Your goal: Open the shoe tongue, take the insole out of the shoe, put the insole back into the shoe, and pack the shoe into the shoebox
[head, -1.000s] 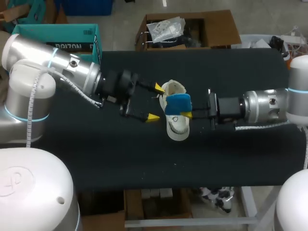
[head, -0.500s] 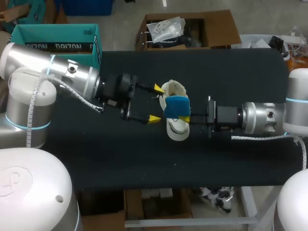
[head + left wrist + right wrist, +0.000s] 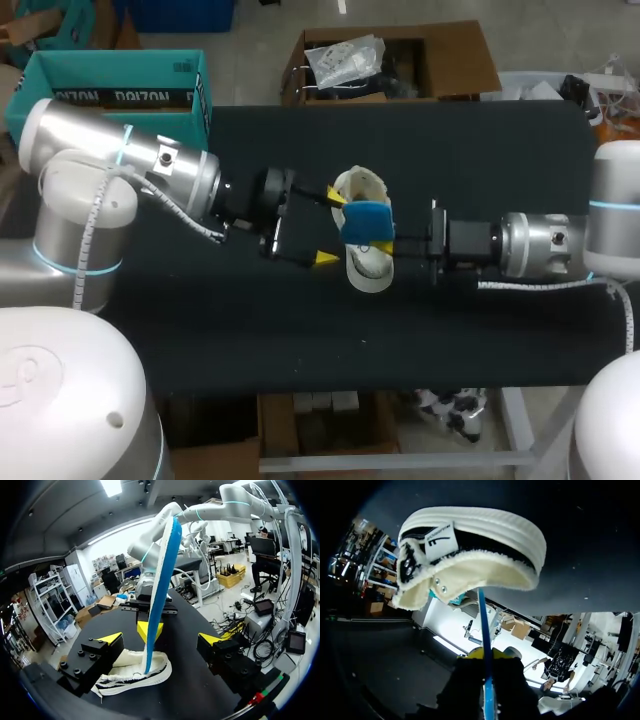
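The right claw is clenched on the thin blue foam insole, which stands upright. Its lower end is in the cream knit shoe lying on the black worktop. The released left claw waits just beside the shoe's opposite flank.

I am seeing several things here that sit outside the job, among them a wide, flat, black matte worktop. In the head view it is running from one side to the other, its surface looking like dark cloth. A pale metal frame is carrying it along the near edge. In the right wrist view it is showing a few light flecks.
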Robot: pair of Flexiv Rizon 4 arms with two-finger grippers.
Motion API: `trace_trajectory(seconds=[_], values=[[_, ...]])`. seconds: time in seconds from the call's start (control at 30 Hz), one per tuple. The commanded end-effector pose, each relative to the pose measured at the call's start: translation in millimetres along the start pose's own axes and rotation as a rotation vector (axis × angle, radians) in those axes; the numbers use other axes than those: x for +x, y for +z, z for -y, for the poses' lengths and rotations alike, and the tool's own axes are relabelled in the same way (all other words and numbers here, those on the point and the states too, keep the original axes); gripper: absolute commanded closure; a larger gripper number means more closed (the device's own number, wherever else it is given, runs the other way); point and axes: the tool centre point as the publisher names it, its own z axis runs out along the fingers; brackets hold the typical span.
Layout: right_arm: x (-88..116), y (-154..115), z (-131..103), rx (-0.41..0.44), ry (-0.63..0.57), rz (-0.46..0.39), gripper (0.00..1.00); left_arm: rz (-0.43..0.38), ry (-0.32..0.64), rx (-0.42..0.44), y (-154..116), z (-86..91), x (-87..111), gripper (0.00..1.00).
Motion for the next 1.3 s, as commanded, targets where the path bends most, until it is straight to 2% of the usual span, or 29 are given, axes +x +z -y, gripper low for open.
trace_trajectory(seconds=[0.03, 0.23, 0.3, 0.37, 0.43, 0.47, 0.5, 0.8, 0.93, 0.97, 1.07, 1.1, 1.13, 1.3], values=[[-2.5, 3.4, 9.2, -0.063, -0.013, -0.029, 1.00, -0.025, 0.005, 0.006, 12.1, -6.3, -9.8, 0.00], [-0.7, 3.8, 6.5, -0.075, -0.025, -0.049, 1.00, -0.052, 0.036, -0.022, 18.1, -8.9, -20.6, 0.03], [-0.4, 2.2, 6.2, -0.072, -0.027, -0.051, 1.00, -0.054, 0.031, -0.033, 21.0, -12.3, -23.7, 0.13], [-0.5, 1.2, 5.9, -0.071, -0.027, -0.053, 1.00, -0.057, 0.025, -0.039, 23.5, -16.7, -26.8, 0.29], [-0.9, 0.3, 5.4, -0.070, -0.028, -0.055, 1.00, -0.066, 0.019, -0.048, 26.6, -21.1, -28.7, 0.38], [-1.1, -0.5, 5.0, -0.070, -0.029, -0.059, 1.00, -0.069, 0.017, -0.051, 28.5, -23.2, -28.9, 0.47], [-1.4, -1.8, 4.5, -0.067, -0.031, -0.062, 1.00, -0.077, 0.012, -0.051, 30.1, -25.0, -29.1, 0.51], [2.5, -4.3, -6.6, -0.054, -0.031, -0.070, 1.00, -0.099, 0.001, -0.048, 37.0, -33.9, -31.4, 0.51], [4.9, -4.4, -11.4, -0.049, -0.027, -0.071, 1.00, -0.110, 0.005, -0.043, 39.3, -34.7, -31.0, 0.42], [5.3, -4.4, -12.3, -0.048, -0.026, -0.072, 1.00, -0.112, 0.006, -0.042, 40.4, -34.3, -30.8, 0.44], [6.5, -4.4, -14.5, -0.046, -0.023, -0.073, 1.00, -0.116, 0.014, -0.041, 42.4, -33.6, -30.7, 0.64], [6.8, -4.4, -15.2, -0.046, -0.022, -0.073, 1.00, -0.117, 0.015, -0.040, 42.9, -33.6, -31.1, 0.80], [7.2, -4.2, -16.0, -0.046, -0.021, -0.073, 1.00, -0.117, 0.017, -0.040, 43.6, -33.7, -31.9, 1.00], [9.9, -2.5, -19.3, -0.044, -0.014, -0.065, 1.00, -0.113, 0.059, -0.055, 47.3, -34.8, -32.9, 1.00]])
